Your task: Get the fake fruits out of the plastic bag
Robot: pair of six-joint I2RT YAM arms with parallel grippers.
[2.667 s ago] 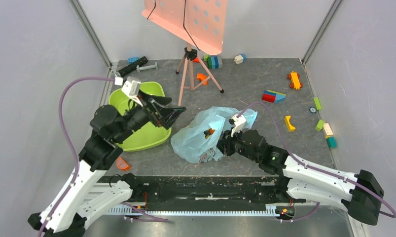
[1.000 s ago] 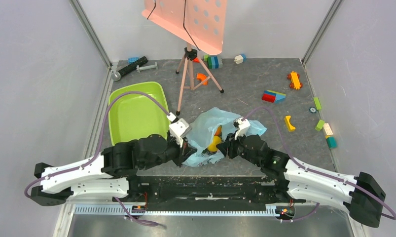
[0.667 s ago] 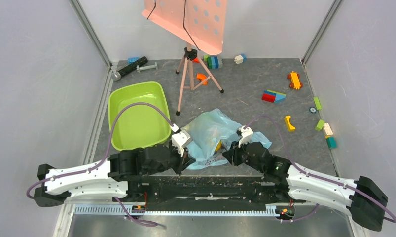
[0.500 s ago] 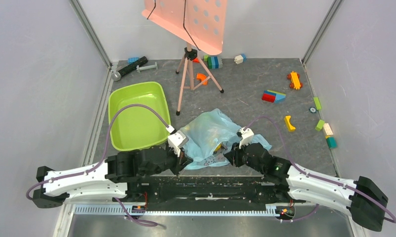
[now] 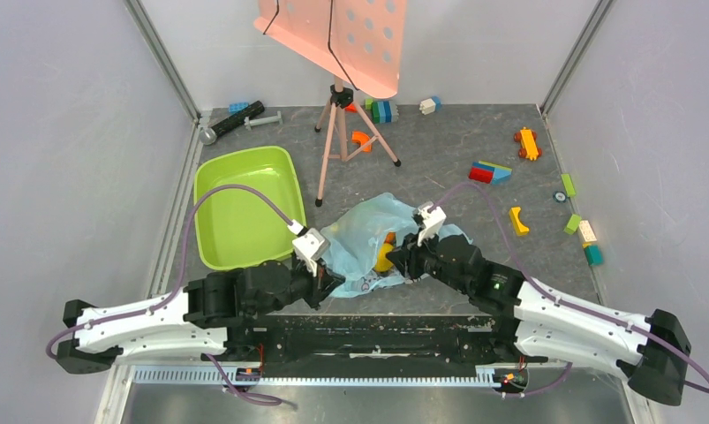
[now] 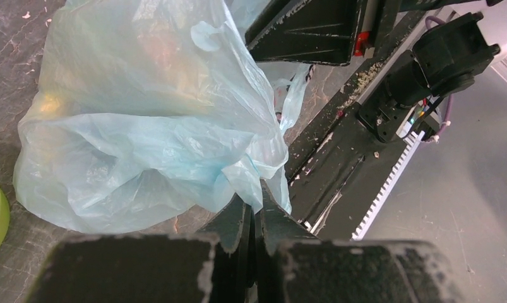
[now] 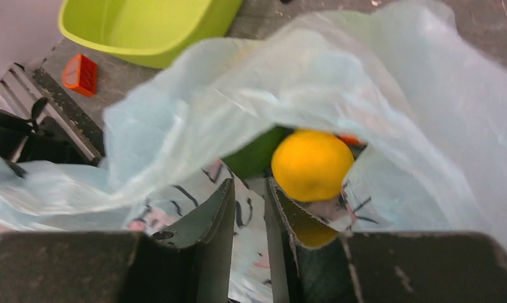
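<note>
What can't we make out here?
- Fruit count: the bag folds over all but a yellow fruit, a green fruit and an orange sliver, right wrist view.
- Right end effector: whether it pinches plastic; its fingers hide the contact in its wrist view.
- Left wrist view: fruits are only blurs through the bag.

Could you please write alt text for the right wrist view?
A round yellow fruit sits in the mouth of the light-blue plastic bag, just beyond the right end effector, a green fruit beside it. A lime-green tub stands behind.
</note>
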